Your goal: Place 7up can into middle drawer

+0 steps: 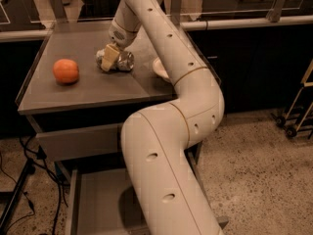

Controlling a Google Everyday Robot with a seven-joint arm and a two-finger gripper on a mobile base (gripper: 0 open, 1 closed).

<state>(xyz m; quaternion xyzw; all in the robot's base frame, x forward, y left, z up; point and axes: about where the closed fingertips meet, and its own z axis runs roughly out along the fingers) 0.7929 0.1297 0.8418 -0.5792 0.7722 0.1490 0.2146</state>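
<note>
So the gripper [109, 58] is down on the tabletop [88, 89] right against the 7up can [122, 61], can't tell if it's actually gripping it, orange [66, 71] nearby, middle drawer [95, 199] hanging open below.

Cream gripper [108, 58] at silvery 7up can [123, 61], orange fruit [66, 71]

My gripper [107, 60] is down at the middle of the grey worktop [98, 89]. Around me lies a speckled floor [254, 151]. Dark cabinet fronts [254, 67] stand under a pale rail [234, 22], with black cables [14, 180] at the left and a wheeled cart [296, 121] at the right. The light is dim and warm.
</note>
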